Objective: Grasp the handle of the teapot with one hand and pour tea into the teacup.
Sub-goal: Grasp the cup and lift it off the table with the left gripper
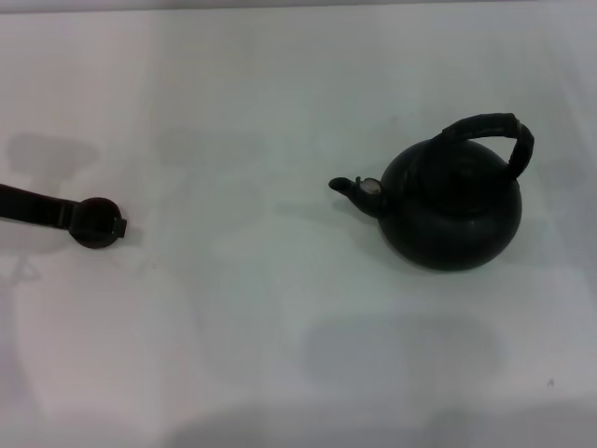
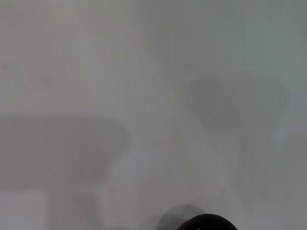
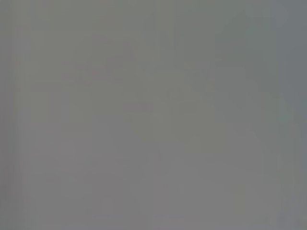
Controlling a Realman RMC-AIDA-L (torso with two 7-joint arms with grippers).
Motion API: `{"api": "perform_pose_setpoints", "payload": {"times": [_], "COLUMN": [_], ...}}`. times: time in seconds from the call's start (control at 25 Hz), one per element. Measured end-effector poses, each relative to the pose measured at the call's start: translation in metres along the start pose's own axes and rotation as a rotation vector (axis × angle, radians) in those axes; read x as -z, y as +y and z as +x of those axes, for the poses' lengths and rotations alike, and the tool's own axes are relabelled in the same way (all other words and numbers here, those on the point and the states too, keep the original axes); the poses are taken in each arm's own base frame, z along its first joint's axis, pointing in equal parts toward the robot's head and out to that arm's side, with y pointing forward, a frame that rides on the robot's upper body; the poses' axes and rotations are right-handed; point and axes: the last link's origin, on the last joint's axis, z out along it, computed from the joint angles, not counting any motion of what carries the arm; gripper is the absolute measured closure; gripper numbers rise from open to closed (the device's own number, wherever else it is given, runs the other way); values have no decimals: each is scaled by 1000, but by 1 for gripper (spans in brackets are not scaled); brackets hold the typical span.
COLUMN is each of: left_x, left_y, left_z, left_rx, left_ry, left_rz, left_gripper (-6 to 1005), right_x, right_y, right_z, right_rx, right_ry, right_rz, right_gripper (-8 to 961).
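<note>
You were at the very start: the handle (image 1: 492,131) had not been grasped, and the teapot (image 1: 454,205) stood upright on the right side of the counter (image 1: 280,355), its spout aimed left toward the teacup (image 1: 95,222). The teacup sat well apart, at the far left. Your left gripper (image 1: 65,216) reached in from the left edge as a dark bar touching the cup; it was apart. In the left wrist view only a dark rounded edge, probably the teacup (image 2: 206,223), showed. Your right gripper was out of sight, its wrist view blank grey. The next move, I judge, called for closing your left gripper on the teacup. No brand, label or writing could be read.
</note>
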Motion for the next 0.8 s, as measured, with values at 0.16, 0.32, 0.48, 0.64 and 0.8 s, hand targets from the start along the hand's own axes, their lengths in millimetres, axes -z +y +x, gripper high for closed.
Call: {"api": "perform_pose_setpoints", "payload": {"times": [0.16, 0.32, 0.48, 0.64, 0.8], "left_x": [-4, -6, -6, -8, -12], "left_y": [-1, -1, -2, -2, -2], "left_z": [1, 3, 5, 7, 8], "left_rx": [-3, -6, -14, -18, -21], "left_ry": [-28, -34, -25, -20, -29], "left_rz": [11, 15, 21, 24, 26], "left_gripper": [117, 117, 116, 116, 117], "right_x": [0, 1, 0, -1, -2], "right_y": [0, 0, 1, 1, 2], "right_z": [0, 0, 0, 0, -1], "right_rx": [0, 0, 0, 1, 2], "right_ry": [0, 1, 0, -1, -4], "right_rz": [0, 0, -2, -6, -9], "right_gripper": [97, 98, 97, 97, 97]}}
